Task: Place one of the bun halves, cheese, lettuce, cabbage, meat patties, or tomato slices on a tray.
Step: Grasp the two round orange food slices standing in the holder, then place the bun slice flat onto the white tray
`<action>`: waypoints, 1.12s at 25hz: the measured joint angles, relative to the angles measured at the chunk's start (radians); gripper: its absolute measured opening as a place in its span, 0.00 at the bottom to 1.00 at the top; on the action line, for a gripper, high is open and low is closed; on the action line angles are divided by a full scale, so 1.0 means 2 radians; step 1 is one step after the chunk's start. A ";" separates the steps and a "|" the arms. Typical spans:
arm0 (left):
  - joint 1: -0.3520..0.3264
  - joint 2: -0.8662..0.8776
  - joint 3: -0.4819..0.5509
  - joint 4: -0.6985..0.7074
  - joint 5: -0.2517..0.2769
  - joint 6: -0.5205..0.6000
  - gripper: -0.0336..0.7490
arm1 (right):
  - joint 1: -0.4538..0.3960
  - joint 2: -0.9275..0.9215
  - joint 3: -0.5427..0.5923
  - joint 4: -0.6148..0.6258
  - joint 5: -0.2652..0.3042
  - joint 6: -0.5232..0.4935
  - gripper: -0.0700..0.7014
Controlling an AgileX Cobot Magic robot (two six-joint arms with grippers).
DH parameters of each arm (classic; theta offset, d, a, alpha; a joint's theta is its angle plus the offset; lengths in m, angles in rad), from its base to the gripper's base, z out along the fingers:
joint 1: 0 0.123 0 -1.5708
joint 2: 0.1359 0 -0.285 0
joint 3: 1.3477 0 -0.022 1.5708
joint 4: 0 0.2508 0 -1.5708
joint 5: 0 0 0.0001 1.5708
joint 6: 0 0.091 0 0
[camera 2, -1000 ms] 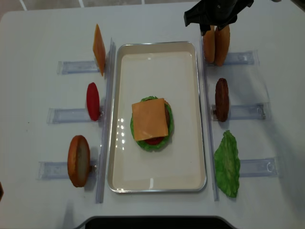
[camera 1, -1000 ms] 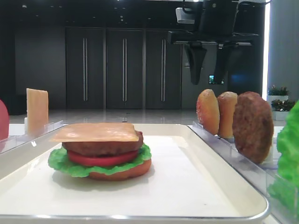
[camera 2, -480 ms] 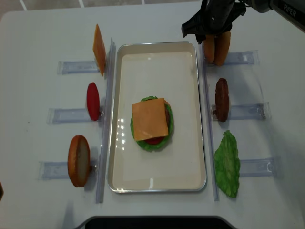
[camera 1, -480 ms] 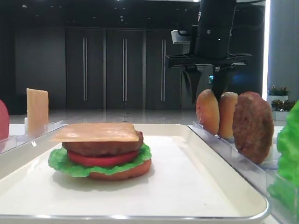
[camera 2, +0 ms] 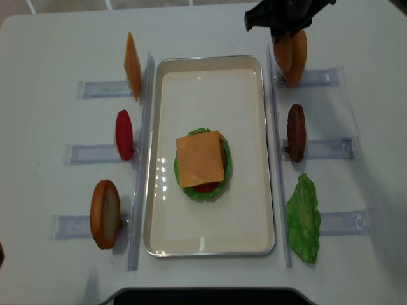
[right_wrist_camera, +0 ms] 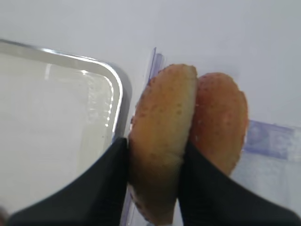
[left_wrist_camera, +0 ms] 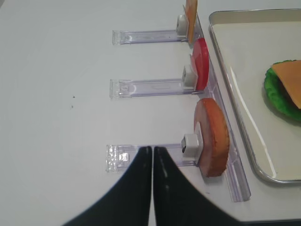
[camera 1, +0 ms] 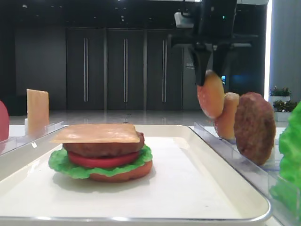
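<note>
Right gripper (right_wrist_camera: 153, 188) jaws clamped on a bun half (right_wrist_camera: 162, 141), lifted clear of its rack, next needing a swing over the tray (camera 2: 210, 244) onto the stacked cheese (camera 2: 200, 159).

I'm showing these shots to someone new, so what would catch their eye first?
Probably the half-built burger in the middle of the cream tray, topped by a square cheese slice. Next, the right gripper at the tray's far right corner, shut on a bun half raised clear of its neighbour in the rack.
</note>
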 joint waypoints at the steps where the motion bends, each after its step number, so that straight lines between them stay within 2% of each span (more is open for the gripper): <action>1: 0.000 0.000 0.000 0.000 0.000 0.000 0.03 | 0.001 -0.009 -0.004 0.007 0.013 -0.001 0.38; 3: 0.000 0.000 0.000 0.000 0.000 0.000 0.03 | 0.010 -0.020 -0.006 0.010 0.035 0.000 0.38; 5: 0.000 0.000 0.000 0.000 0.000 0.000 0.03 | 0.029 -0.023 -0.006 0.009 0.046 0.006 0.38; 8: 0.000 0.000 0.000 0.000 0.000 0.000 0.03 | 0.068 -0.040 0.014 0.014 0.046 0.029 0.38; 10: 0.000 0.000 0.000 0.000 0.000 0.000 0.03 | 0.096 -0.065 0.054 0.016 0.042 0.050 0.38; 12: 0.000 0.000 0.000 0.000 0.000 0.000 0.03 | 0.124 -0.096 0.104 0.017 0.027 0.075 0.38; 16: 0.000 0.000 0.000 0.000 0.000 0.000 0.03 | 0.167 -0.149 0.203 0.023 -0.024 0.116 0.38; 20: 0.000 0.000 0.000 0.000 0.000 0.000 0.03 | 0.188 -0.161 0.237 0.044 -0.065 0.125 0.38; 23: 0.000 0.000 0.000 0.000 0.000 0.000 0.03 | 0.186 -0.161 0.247 0.112 -0.110 0.066 0.38; 26: 0.000 0.000 0.000 0.000 0.000 0.000 0.03 | 0.174 -0.161 0.256 0.241 -0.163 -0.043 0.38; 28: 0.000 0.000 0.000 0.000 0.000 0.000 0.03 | 0.159 -0.161 0.266 0.313 -0.185 -0.111 0.38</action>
